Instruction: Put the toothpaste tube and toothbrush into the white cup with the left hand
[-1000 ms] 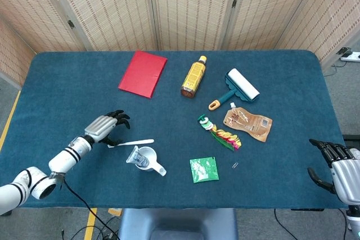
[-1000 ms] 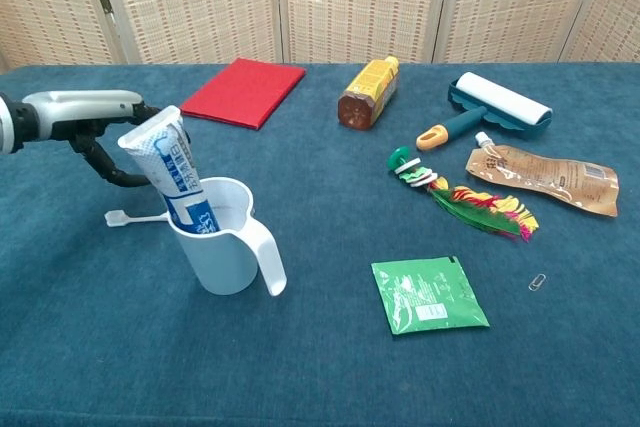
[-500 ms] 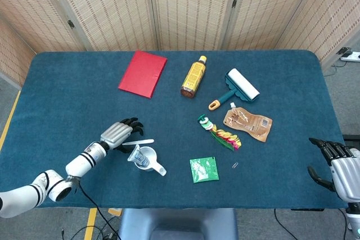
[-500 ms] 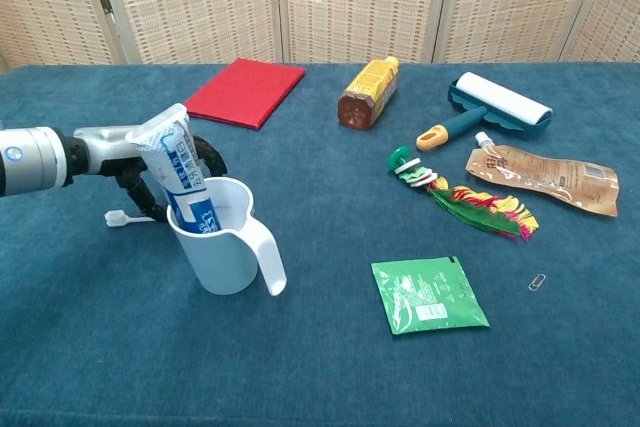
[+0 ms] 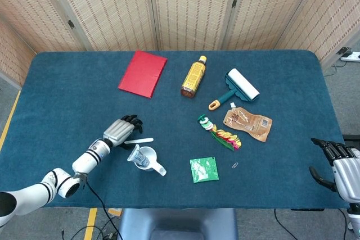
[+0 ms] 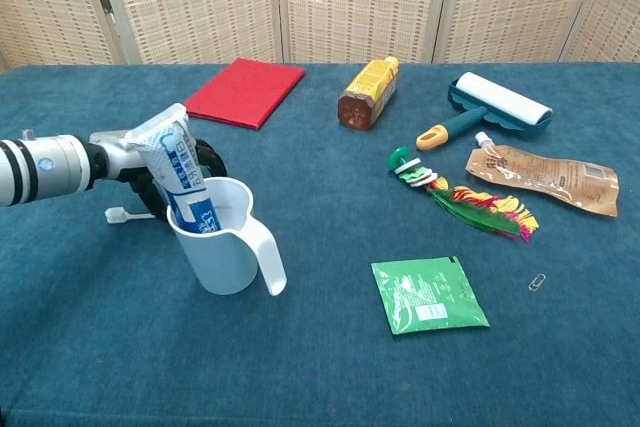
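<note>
The white cup (image 5: 147, 158) (image 6: 226, 245) stands near the table's front left, handle toward the front right. The blue-and-white toothpaste tube (image 6: 180, 173) (image 5: 137, 158) leans in it, top tilted left. Just behind the cup the white toothbrush (image 5: 139, 140) lies flat on the cloth, its head (image 6: 117, 214) showing left of the cup. My left hand (image 5: 120, 129) (image 6: 132, 159) hangs low over the brush's head end, dark fingers (image 5: 133, 121) spread and curved down; the tube and cup hide any contact. My right hand (image 5: 337, 164) idles off the table's front right corner, holding nothing.
A red book (image 5: 143, 73) lies at the back left, an amber bottle (image 5: 194, 76) and a teal lint roller (image 5: 239, 86) at the back middle. A feather toy (image 5: 220, 133), brown pouch (image 5: 248, 123), green sachet (image 5: 203, 169) and paper clip (image 5: 234, 165) lie right of the cup.
My left hand has moved right along the toothbrush, closer to the cup, and its forearm has come forward. The toothbrush, the cup and the tube have stayed put.
</note>
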### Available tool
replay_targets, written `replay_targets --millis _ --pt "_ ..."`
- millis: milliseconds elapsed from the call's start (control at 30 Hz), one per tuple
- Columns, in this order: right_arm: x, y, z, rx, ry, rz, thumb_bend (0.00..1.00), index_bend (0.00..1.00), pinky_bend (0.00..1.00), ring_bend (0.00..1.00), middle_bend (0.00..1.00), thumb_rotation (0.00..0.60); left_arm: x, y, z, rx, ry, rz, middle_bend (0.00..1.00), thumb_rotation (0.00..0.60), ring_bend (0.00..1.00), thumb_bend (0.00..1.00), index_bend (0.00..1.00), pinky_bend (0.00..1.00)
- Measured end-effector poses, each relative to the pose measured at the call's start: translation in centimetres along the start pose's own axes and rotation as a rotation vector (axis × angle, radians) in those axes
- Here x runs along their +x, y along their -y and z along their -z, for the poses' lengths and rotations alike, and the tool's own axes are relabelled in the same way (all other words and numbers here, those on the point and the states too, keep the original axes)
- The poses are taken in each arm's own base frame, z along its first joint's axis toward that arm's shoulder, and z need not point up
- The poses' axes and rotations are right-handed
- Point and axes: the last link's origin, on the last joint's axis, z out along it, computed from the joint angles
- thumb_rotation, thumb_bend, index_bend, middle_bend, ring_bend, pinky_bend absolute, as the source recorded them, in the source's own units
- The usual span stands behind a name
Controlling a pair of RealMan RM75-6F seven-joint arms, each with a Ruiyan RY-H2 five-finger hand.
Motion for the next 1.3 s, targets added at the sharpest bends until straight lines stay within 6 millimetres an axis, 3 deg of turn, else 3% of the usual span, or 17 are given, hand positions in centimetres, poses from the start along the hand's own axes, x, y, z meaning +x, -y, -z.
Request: replay_targets --millis 467,867,1300 --pt "0.1 -0.1 0.1 -0.003 -0.003 -0.001 0.22 0.19 0.26 0.25 0.29 0.600 1.1 2.1 -0.9 0.100 -0.075 -0.025 0.19 0.600 0.05 0.36 0.42 0.15" --pt "0.1 -0.3 0.2 -0.008 -0.006 -0.002 0.22 0.19 0.26 0.25 0.29 0.600 1.0 0.1 -0.5 0.050 -0.026 0.058 0.19 0.600 0.05 0.36 0.44 0.15" --pt "0.2 -0.6 0.4 -0.014 -0.010 -0.005 0.22 0.19 0.26 0.25 0.29 0.600 1.5 -0.6 -1.7 0.079 -0.007 0.055 0.19 0.600 0.05 0.36 0.47 0.15"
